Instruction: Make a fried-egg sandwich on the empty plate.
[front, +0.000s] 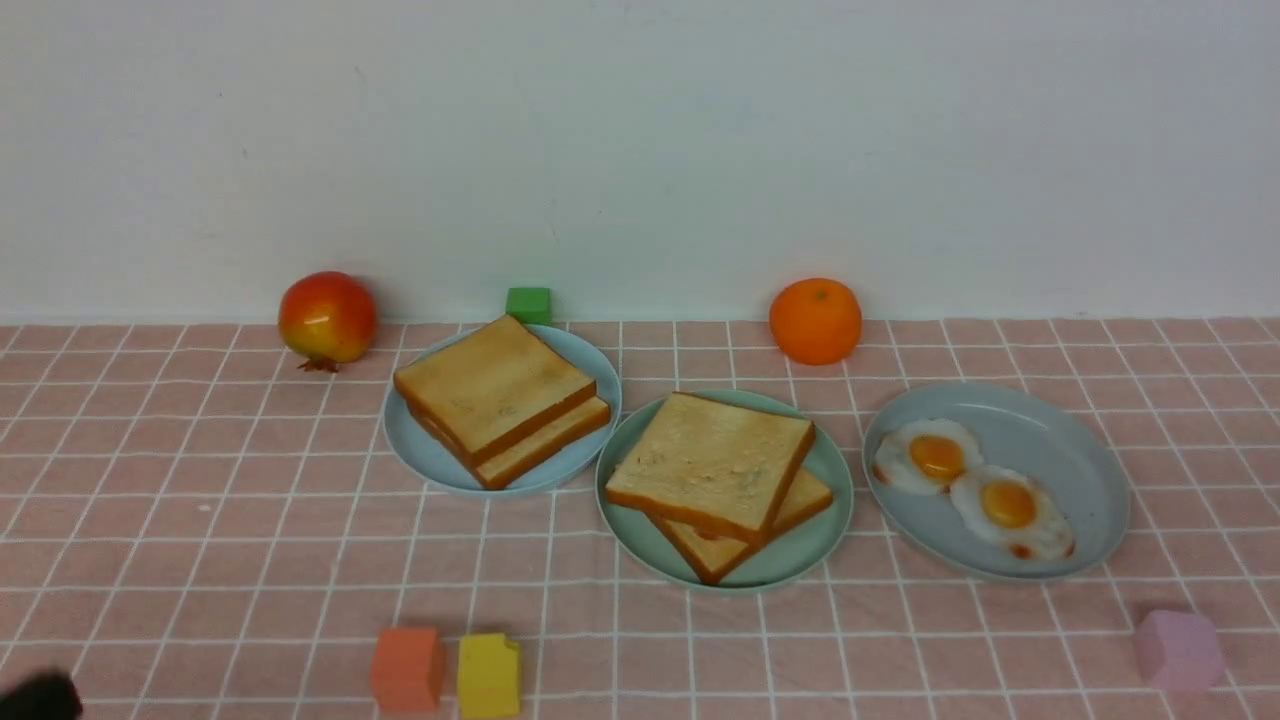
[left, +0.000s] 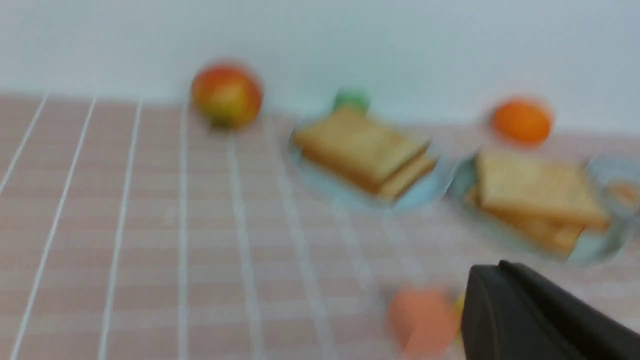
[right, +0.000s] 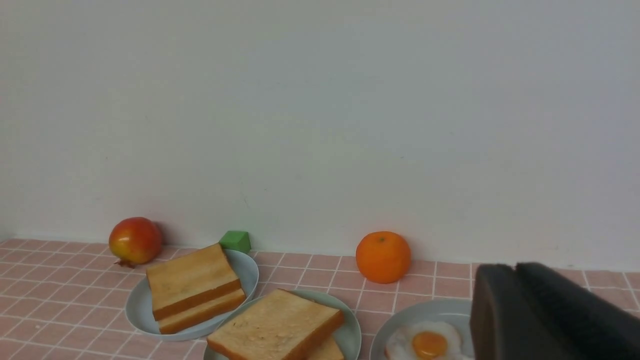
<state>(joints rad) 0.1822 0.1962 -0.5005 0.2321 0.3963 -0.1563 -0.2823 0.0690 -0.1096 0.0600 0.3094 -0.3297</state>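
l pincer (left: 500, 272) together, r pincer (right: 515, 274) unclear; 4 blocks (front: 407, 668), 4 toast slices (front: 712, 460), 2 eggs (front: 925, 457), 3 plates (front: 640, 540)

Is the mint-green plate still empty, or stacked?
Stacked: the mint-green plate carries two toast slices, the upper one turned askew over the lower. Whether an egg lies between them cannot be told.

Robot body visible only in part: left gripper (left: 540, 315) a matte black wedge with a rounded front edge, blurred; right gripper (right: 545, 315) matte black, two flat fingers (right: 500, 315) side by side, finely textured; no cables, screws or markings discernible.
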